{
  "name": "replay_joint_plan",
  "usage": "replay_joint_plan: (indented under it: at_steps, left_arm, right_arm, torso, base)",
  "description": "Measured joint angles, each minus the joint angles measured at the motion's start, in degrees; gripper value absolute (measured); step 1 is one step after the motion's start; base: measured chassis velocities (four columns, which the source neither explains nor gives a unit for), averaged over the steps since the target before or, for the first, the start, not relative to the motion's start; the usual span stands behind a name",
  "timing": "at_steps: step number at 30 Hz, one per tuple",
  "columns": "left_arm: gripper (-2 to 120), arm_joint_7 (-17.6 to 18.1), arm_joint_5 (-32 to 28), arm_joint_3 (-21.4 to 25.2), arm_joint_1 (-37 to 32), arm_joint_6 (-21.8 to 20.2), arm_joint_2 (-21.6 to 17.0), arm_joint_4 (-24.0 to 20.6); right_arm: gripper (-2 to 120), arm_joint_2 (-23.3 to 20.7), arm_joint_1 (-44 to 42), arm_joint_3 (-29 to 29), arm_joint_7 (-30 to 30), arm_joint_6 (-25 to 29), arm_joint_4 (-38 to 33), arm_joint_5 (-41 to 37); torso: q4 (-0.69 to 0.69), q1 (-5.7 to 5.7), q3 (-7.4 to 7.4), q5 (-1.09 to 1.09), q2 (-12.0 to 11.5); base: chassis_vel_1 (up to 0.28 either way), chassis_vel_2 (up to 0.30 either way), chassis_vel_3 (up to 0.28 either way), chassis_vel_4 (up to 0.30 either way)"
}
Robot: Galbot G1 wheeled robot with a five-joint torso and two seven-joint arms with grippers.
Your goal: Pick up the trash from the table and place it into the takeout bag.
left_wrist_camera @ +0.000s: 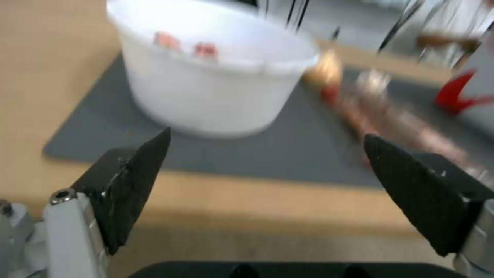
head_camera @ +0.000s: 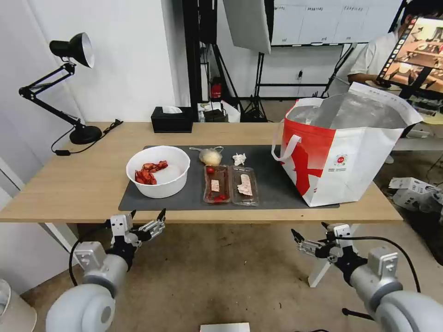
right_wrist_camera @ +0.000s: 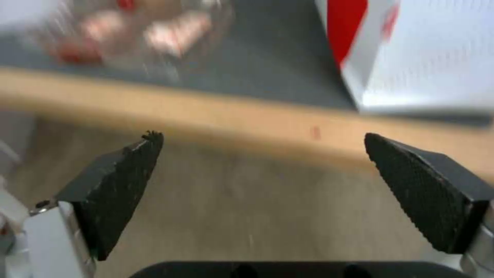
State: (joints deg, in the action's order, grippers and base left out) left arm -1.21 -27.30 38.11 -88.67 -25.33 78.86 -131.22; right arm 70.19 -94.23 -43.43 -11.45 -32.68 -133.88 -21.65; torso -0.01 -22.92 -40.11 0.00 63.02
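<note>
While all four pieces of trash lie untouched on the dark grey mat [head_camera: 272, 184], both grippers hang below and in front of the near edge of the table [head_camera: 83, 184], holding nothing. The left gripper [head_camera: 146, 216] has its fingers spread wide apart, and so does the right gripper [head_camera: 308, 235].

The white bowl of red shellfish scraps [head_camera: 158, 171] sits at the left end of the mat, almost straight ahead of the left gripper and just past the table edge; in the left wrist view the bowl [left_wrist_camera: 216, 77] stands between and beyond the two black fingertips [left_wrist_camera: 139, 173]. The clear twin-compartment tray [head_camera: 230, 185] lies mid-mat with its long axis running away from the robot, roughly midway between the two arms. Behind it are the knotted clear bag of beige food [head_camera: 210, 156] and the crumpled white tissue [head_camera: 239, 159], apart from each other and from the tray.

The takeout bag [head_camera: 350, 161] stands open at the right end of the mat, foil lining showing, nearer to the right gripper. In the right wrist view the bag's corner [right_wrist_camera: 422, 58] and the tray [right_wrist_camera: 139, 34] both lie beyond the table edge.

Judging by position, the left arm is the nearer one for the bowl, which lies ahead of and above its claw.
</note>
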Motion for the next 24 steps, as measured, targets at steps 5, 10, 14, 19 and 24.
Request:
replay_joint_plan:
  at_steps: [5, 10, 14, 19, 24]
  left_arm:
    - [100, -1.6, -2.8, -0.1, -0.7, 10.2, 0.3, 0.4]
    - [100, -1.8, -2.9, -0.2, -0.8, 11.1, 0.6, 0.4]
    - [100, -1.9, -2.9, -0.3, -0.9, 11.2, 0.7, 0.4]
    - [100, -2.1, -2.5, -0.4, -1.2, 11.2, 0.7, 0.4]
    - [100, -2.2, -2.4, -0.5, -1.0, 11.2, 0.6, 0.8]
  right_arm:
    - [100, 0.0, 0.5, 0.7, 0.9, 12.0, 0.4, -6.7]
    - [100, 0.1, 0.6, 1.0, 1.5, 16.2, 0.5, -9.1]
    - [100, 0.2, 0.5, 1.2, 1.9, 17.0, 0.5, -9.8]
    - [100, 0.3, 0.5, 1.7, 2.2, 17.1, 0.8, -9.8]
    - [100, -0.1, 0.9, 2.3, 3.2, 16.0, 1.1, -10.7]
  torso:
    - [0.01, 0.0, 0.0, -0.01, 0.0]
    - [0.01, 0.0, 0.0, 0.0, 0.0]
    - [0.01, 0.0, 0.01, -0.01, 0.0]
    - [0.0, 0.0, 0.0, 0.0, 0.0]
    - [0.0, 0.0, 0.0, 0.0, 0.0]
  base:
    - [0.0, 0.0, 0.0, 0.0]
    - [0.0, 0.0, 0.0, 0.0]
    - [0.0, 0.0, 0.0, 0.0]
    - [0.0, 0.0, 0.0, 0.0]
    - [0.0, 0.0, 0.0, 0.0]
